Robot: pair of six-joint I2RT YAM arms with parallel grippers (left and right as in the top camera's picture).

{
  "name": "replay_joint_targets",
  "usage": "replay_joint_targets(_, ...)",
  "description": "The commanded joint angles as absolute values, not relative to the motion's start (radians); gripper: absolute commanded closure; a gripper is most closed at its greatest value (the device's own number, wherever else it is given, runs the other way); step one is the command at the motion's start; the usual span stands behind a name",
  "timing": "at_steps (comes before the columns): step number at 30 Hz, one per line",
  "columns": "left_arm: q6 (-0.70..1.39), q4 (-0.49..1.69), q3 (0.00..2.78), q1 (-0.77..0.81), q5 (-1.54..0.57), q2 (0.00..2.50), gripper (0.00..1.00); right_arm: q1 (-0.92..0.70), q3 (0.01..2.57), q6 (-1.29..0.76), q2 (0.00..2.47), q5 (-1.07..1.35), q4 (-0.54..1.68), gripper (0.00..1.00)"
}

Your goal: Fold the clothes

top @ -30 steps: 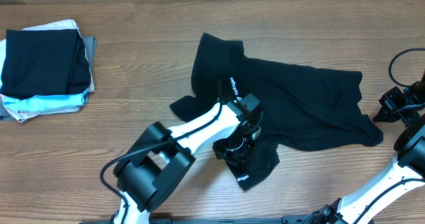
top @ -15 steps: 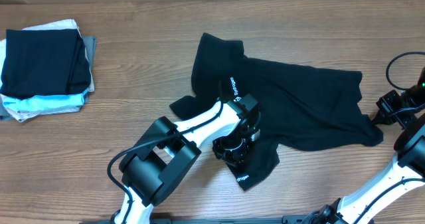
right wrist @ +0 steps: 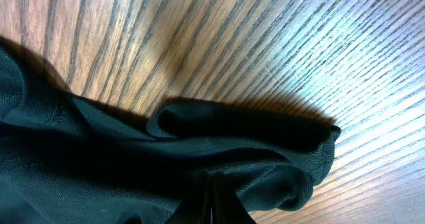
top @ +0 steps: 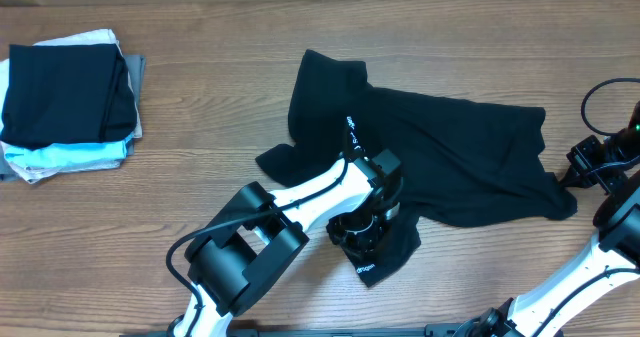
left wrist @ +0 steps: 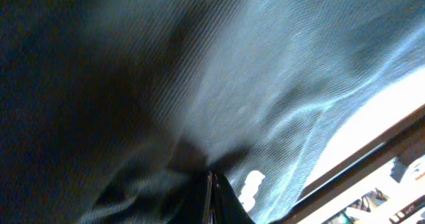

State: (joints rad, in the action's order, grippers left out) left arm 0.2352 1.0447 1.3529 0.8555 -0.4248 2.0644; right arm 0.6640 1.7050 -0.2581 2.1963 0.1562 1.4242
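Note:
The clothes, a black T-shirt (top: 450, 147), lie crumpled across the middle of the wooden table (top: 200, 57). One sleeve with white lettering (top: 366, 270) points toward the front edge. My left gripper (top: 362, 229) is down on that sleeve and shut, with black cloth (left wrist: 199, 84) bunched at its tips (left wrist: 211, 179) and a white letter (left wrist: 251, 184) beside them. My right gripper (top: 572, 174) is at the shirt's right corner, shut on a rolled fold of the fabric (right wrist: 232, 137), its tips (right wrist: 214, 179) sunk into the cloth.
A stack of folded garments (top: 65, 107), black on top of pale blue and grey, sits at the far left. Bare wood (right wrist: 265, 44) lies just past the shirt's right corner. A black cable (top: 600, 92) loops at the right edge.
The left arm has swung slightly right over the sleeve, and it now covers most of the chest lettering. The right gripper has stayed at the shirt's corner.

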Motion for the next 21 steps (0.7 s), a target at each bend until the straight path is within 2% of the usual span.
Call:
replay_joint_targets(1,0.288,1.093,1.365,0.846,-0.338,2.072,0.96,0.662,1.700,-0.262,2.168,0.150,1.422,0.95)
replay_joint_targets(7,0.331,1.091,1.291,0.842,-0.252,2.073,0.96,0.662,1.703,-0.262,2.168,0.151,1.423,0.92)
replay_joint_targets(15,0.352,1.089,1.156,0.783,-0.172,2.073,0.96,0.662,1.730,-0.262,2.168,0.151,1.449,0.76)
replay_joint_targets(21,0.352,1.096,1.074,0.693,-0.176,2.072,0.96,0.662,1.730,-0.262,2.168,0.151,1.448,0.73)
